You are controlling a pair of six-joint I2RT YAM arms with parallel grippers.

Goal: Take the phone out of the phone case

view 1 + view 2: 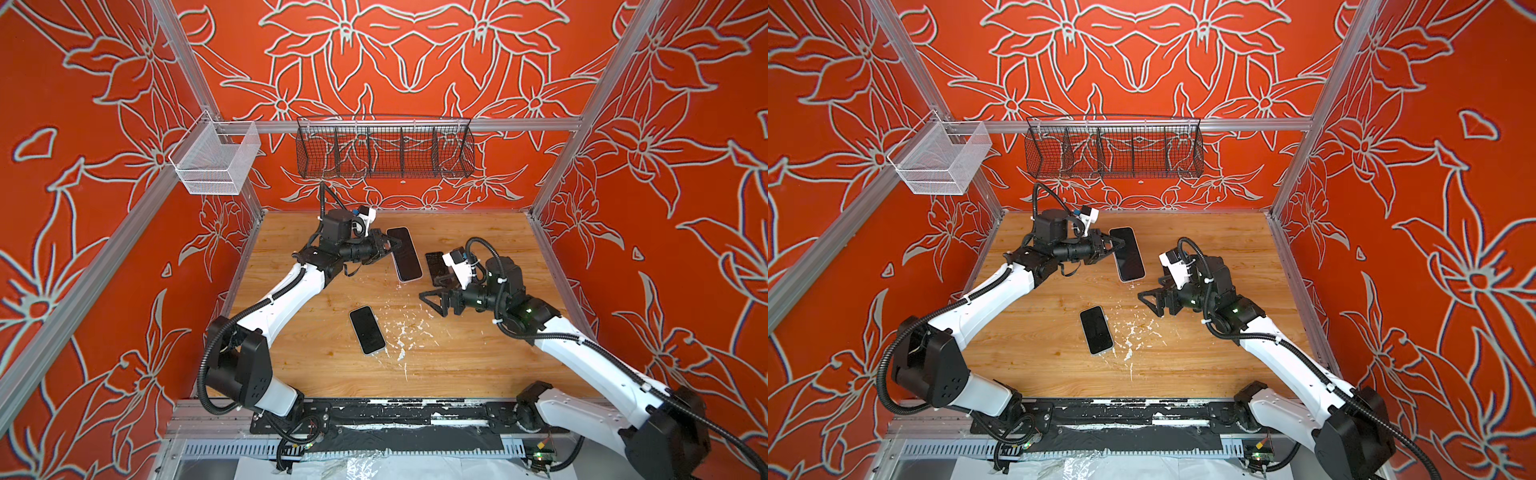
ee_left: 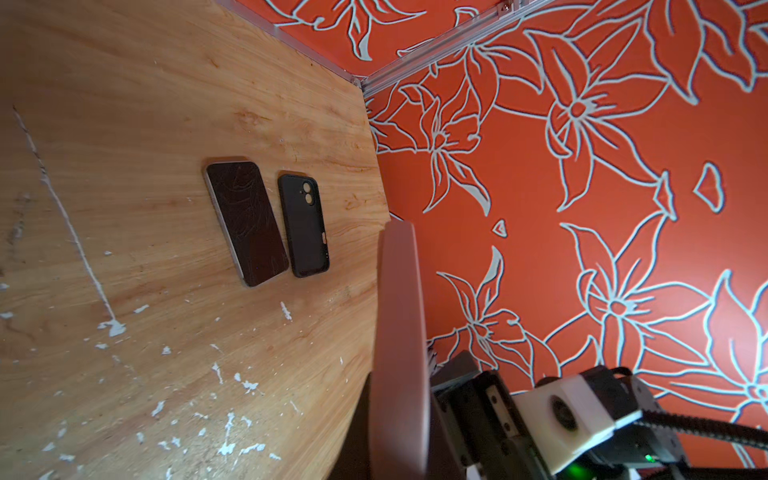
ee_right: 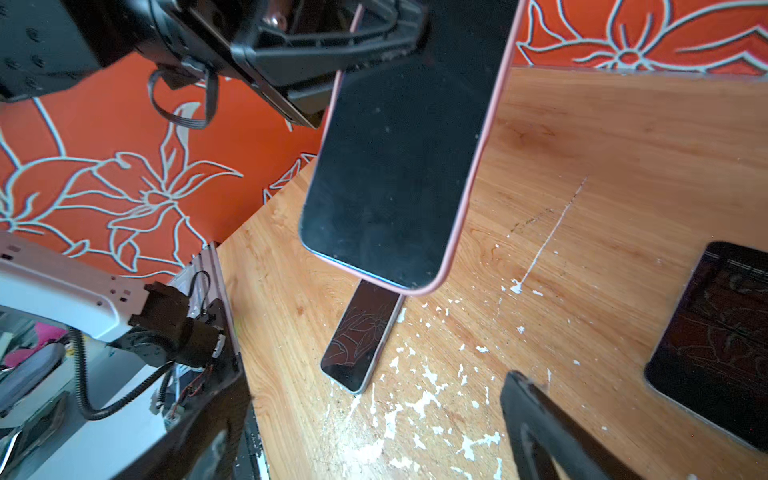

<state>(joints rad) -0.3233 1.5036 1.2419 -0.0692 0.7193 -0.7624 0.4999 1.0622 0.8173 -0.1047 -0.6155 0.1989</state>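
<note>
Above the table's (image 1: pixel 478 353) far side, the left gripper (image 1: pixel 392 243) clamps the phone (image 1: pixel 407 257) in its pink case (image 2: pixel 399 332), free end exposed. To its right, the right gripper (image 1: pixel 432 305) hangs with jaws apart, probably to peel that case.

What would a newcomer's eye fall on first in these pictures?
Probably the left gripper, shut on a pink-cased phone held above the table at its far middle. Then the right gripper, open and empty beside it, and a bare phone lying flat beside white flecks near the centre.
</note>
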